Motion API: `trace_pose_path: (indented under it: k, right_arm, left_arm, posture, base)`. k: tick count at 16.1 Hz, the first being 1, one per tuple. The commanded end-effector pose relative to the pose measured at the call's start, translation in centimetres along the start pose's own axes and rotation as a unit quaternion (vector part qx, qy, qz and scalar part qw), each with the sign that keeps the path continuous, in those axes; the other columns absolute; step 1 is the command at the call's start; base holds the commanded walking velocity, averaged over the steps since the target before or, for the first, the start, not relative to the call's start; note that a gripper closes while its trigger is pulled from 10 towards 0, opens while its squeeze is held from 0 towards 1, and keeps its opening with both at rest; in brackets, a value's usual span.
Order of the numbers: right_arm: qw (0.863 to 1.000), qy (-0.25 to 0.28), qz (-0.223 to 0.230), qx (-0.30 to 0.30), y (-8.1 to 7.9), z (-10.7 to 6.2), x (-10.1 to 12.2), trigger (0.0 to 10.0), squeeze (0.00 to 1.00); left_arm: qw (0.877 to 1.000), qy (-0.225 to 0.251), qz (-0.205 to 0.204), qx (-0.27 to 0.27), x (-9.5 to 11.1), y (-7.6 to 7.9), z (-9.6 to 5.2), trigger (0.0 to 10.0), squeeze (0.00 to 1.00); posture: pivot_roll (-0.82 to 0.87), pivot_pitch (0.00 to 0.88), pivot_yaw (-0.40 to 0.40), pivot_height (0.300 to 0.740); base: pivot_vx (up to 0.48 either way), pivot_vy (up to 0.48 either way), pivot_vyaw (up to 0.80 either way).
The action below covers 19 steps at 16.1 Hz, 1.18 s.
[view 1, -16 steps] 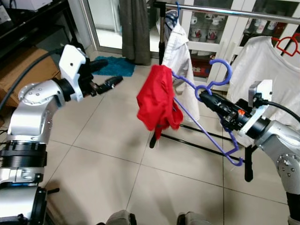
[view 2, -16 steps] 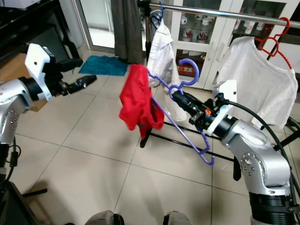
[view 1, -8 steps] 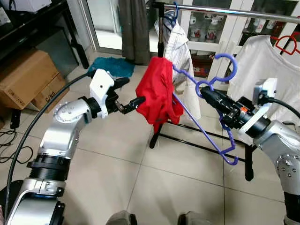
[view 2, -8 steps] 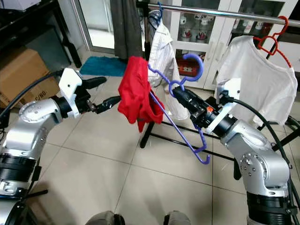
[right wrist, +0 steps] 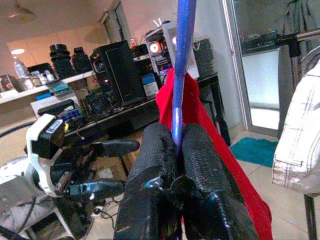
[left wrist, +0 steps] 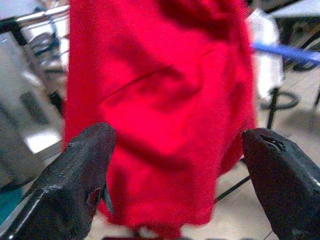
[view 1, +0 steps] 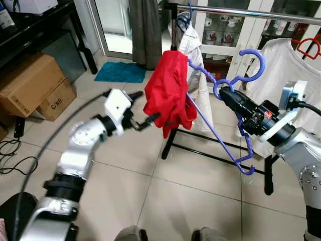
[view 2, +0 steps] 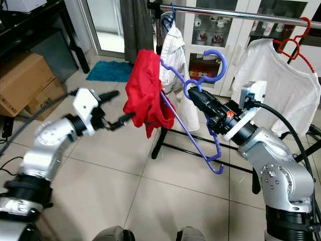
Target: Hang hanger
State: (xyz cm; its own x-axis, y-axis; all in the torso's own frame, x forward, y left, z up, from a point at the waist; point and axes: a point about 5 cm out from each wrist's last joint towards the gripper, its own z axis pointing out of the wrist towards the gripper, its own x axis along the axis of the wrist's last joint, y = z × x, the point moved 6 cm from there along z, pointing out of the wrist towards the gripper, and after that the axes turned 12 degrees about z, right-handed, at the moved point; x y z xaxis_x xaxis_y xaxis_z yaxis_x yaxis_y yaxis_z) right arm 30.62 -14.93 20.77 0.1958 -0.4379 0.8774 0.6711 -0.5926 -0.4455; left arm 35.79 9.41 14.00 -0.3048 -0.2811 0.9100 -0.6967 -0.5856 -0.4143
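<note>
Hanger [view 1: 220, 120], purple plastic, carried centre-right of the head views, tilted so its hook [view 1: 253, 68] points up toward the rail. One shoulder bears a red garment [view 1: 168, 93] draped in a bunch at upper centre; the opposite shoulder hangs bare, low at right.

Right gripper [view 1: 228, 96]: fingers pressed together, pinching the hanger at its neck just under the hook. The right wrist view shows the purple shaft clamped between both pads [right wrist: 200, 165].

Left gripper [view 1: 145, 120]: fingers spread, tips just beside the lower edge of the red garment. The left wrist view has the cloth between the two open fingers [left wrist: 75, 170], not yet closed upon.

Clothes rail [view 1: 241, 11]: metal bar across the top of frame on a black stand [view 1: 170, 125]. Already hung there: a striped white shirt [view 1: 195, 55] at upper centre and a white T-shirt [view 1: 291, 65] on a red hanger [view 1: 307, 46] at upper right.

Change against half a second and one second ago: the hanger has risen, its hook now higher and nearer the rail; the left arm, earlier held well apart at the left of frame, has reached in to the garment. Judged meaning: the task is in its lifting stage, with the left gripper placed to steady the cloth.

Outstanding: hook not yet over the rail. A free span lies between shirt and T-shirt. Risk: the loosely draped garment could slip off the tilted shoulder.

Also present: cardboard boxes [view 1: 32, 83] at left, teal mat [view 1: 120, 72] on tiled floor.
</note>
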Motion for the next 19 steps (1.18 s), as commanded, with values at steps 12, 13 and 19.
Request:
trace_pose_path:
  k: [12,13,19]
  right_arm:
    - [1.0,0.0,0.001,0.03,-1.6,0.5,0.0,0.0,0.0]
    - [1.0,-0.001,0.002,0.031,-1.7,0.5,-0.1,0.0,0.0]
    - [0.999,-0.005,0.005,0.037,-1.8,0.8,-0.3,0.0,0.0]
  left_arm:
    - [1.0,-0.002,-0.016,0.025,-1.2,-0.6,2.1,0.0,0.0]
    - [1.0,0.007,-0.021,0.021,-1.0,-0.4,2.1,0.0,0.0]
    - [1.0,0.01,-0.019,0.012,-1.1,-0.2,2.0,0.0,0.0]
  posture:
    - [-0.15,0.0,0.096,0.74]
    - [-0.15,0.0,0.094,0.74]
    - [-0.15,0.0,0.094,0.74]
  base:
    - [0.0,0.0,0.0]
    - [0.0,0.0,0.0]
    - [0.0,0.0,0.0]
